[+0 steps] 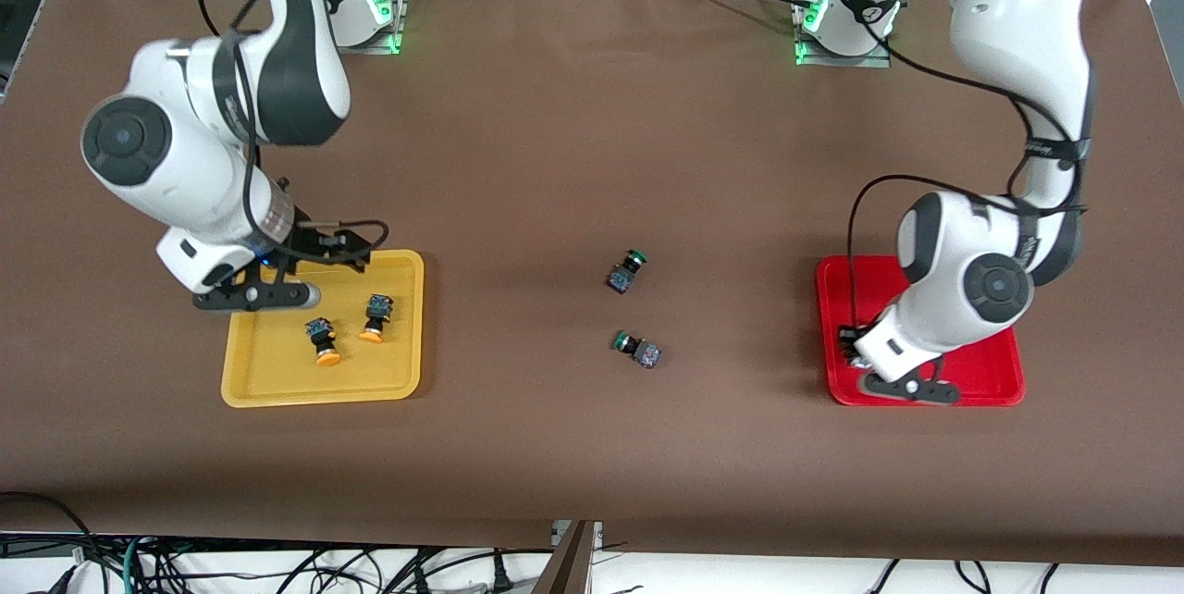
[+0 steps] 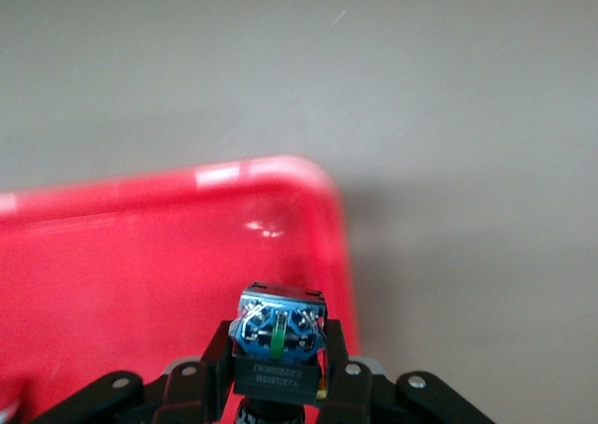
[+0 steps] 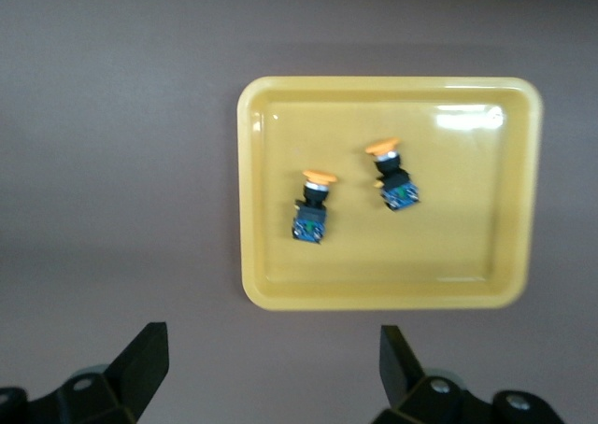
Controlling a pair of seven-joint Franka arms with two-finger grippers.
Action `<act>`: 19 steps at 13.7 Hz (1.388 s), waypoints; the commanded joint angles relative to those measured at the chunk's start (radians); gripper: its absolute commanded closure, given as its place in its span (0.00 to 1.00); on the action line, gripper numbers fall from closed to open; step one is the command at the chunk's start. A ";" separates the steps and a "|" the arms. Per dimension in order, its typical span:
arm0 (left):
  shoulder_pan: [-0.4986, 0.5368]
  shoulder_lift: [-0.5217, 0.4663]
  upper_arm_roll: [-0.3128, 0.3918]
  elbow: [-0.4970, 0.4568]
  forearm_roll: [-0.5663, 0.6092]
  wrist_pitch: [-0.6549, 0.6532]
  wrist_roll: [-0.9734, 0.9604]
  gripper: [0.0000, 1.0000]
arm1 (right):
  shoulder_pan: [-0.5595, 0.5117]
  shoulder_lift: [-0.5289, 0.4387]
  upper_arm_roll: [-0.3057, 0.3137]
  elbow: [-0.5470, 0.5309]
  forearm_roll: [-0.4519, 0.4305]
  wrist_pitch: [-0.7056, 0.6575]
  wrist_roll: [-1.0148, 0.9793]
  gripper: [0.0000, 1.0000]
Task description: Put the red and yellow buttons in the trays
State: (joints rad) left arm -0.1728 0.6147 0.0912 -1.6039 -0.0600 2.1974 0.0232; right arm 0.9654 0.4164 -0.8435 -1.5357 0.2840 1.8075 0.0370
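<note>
Two yellow-capped buttons [image 1: 321,340] [image 1: 376,317] lie in the yellow tray [image 1: 268,381]; the right wrist view shows them too [image 3: 311,209] [image 3: 394,176]. My right gripper [image 1: 254,293] is open and empty, up over the yellow tray's [image 3: 374,293] rim at its corner toward the right arm's base [image 3: 273,368]. My left gripper [image 1: 911,386] hangs low over the red tray [image 1: 990,377]. It is shut [image 2: 278,340] on a dark button body with a blue end [image 2: 280,317], over a corner of the red tray [image 2: 140,275]. That button's cap is hidden. Part of a red cap shows at the bottom left edge of the left wrist view.
Two green-capped buttons [image 1: 626,270] [image 1: 638,349] lie on the brown table [image 1: 592,159] midway between the trays.
</note>
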 commanded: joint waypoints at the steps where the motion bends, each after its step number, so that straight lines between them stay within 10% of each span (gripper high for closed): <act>1: 0.062 -0.108 -0.018 -0.200 -0.048 0.053 -0.032 1.00 | 0.033 -0.129 -0.005 -0.037 -0.089 -0.053 0.034 0.00; 4: 0.101 -0.110 -0.019 -0.321 -0.076 0.201 -0.042 1.00 | -0.044 -0.215 0.084 -0.037 -0.211 -0.108 0.020 0.00; 9: 0.099 -0.102 -0.019 -0.398 -0.110 0.286 -0.071 0.85 | -0.546 -0.338 0.582 -0.037 -0.295 -0.174 -0.008 0.00; 11: 0.096 -0.084 -0.019 -0.378 -0.110 0.283 -0.097 0.14 | -0.678 -0.363 0.696 -0.038 -0.292 -0.203 -0.026 0.00; 12: 0.096 -0.087 -0.019 -0.355 -0.109 0.274 -0.094 0.00 | -0.744 -0.370 0.752 -0.038 -0.286 -0.217 -0.026 0.00; 15: 0.096 -0.110 -0.019 -0.198 -0.096 0.080 -0.091 0.00 | -0.904 -0.415 0.894 -0.087 -0.279 -0.220 -0.035 0.00; 19: 0.093 -0.072 -0.013 0.219 -0.090 -0.371 -0.091 0.00 | -0.902 -0.423 0.896 -0.103 -0.252 -0.231 -0.035 0.00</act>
State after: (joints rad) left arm -0.0779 0.5070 0.0750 -1.5692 -0.1552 1.9898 -0.0616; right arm 0.0876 0.0261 0.0294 -1.6056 0.0121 1.5848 0.0173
